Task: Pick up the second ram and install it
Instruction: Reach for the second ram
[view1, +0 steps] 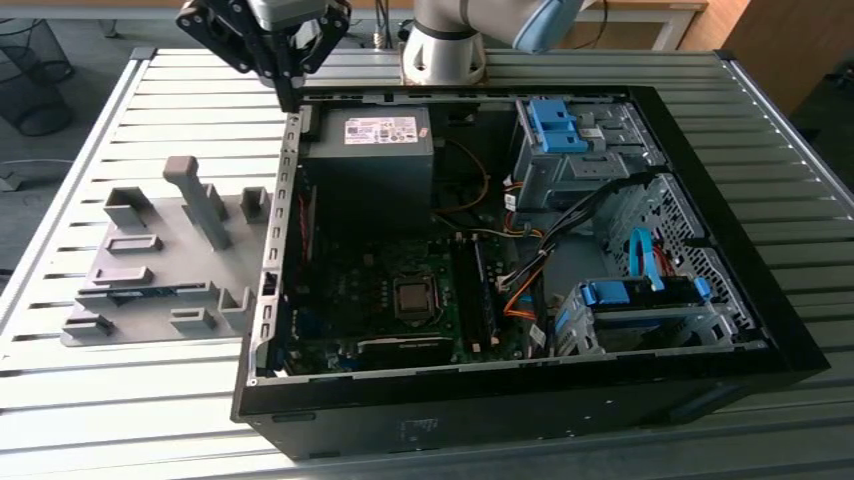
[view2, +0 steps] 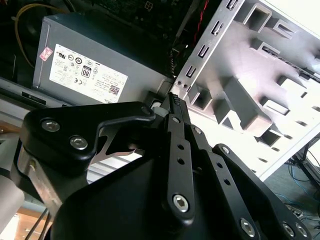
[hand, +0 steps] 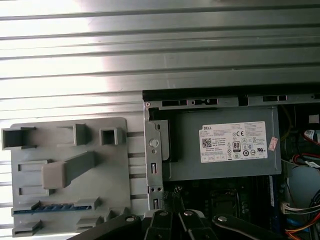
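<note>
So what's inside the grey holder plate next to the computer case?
One blue-green ram stick sits in a slot of the grey holder plate; its lower edge is hidden by the slot walls.

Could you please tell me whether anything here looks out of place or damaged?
Nothing stands out. The second ram sits level in its slot on the grey holder, the computer case rests flat on the table, and the gripper hangs above the case's edge, jaws shut and empty.

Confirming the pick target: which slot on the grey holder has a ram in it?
The long slot near the holder's end farthest from the gripper: the second ram sits in it, blue-green. Elsewhere the holder shows bare grey.
</note>
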